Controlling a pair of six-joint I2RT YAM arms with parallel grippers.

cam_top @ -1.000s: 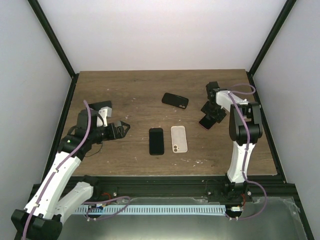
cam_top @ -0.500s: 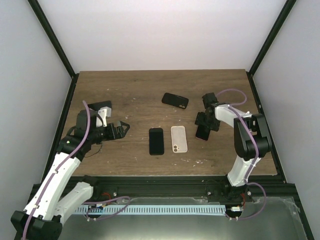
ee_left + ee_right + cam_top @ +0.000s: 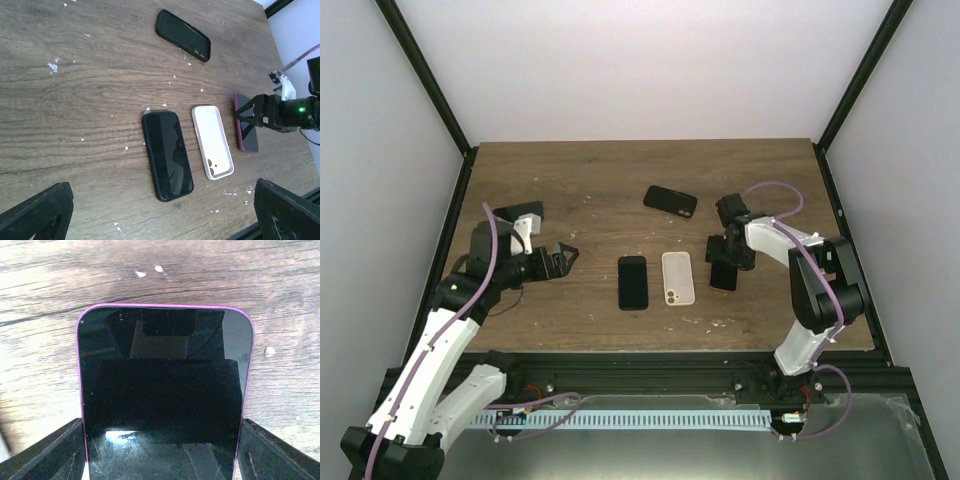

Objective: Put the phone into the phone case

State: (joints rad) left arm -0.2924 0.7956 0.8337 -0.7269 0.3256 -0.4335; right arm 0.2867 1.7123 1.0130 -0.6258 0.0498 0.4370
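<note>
Right end effector (image 3: 724, 262) clamps purple phone (image 3: 165, 390) by its edges, just beside white case (image 3: 213, 141) on counter (image 3: 570, 180). Left end effector (image 3: 563, 257) wide, idle. Risk: phone lands skewed or case skids, b/c nothing braces it.

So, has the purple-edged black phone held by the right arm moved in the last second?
Yes. The purple-edged black phone has shifted toward the near side and slightly left, and is now level with the white phone case.
</note>
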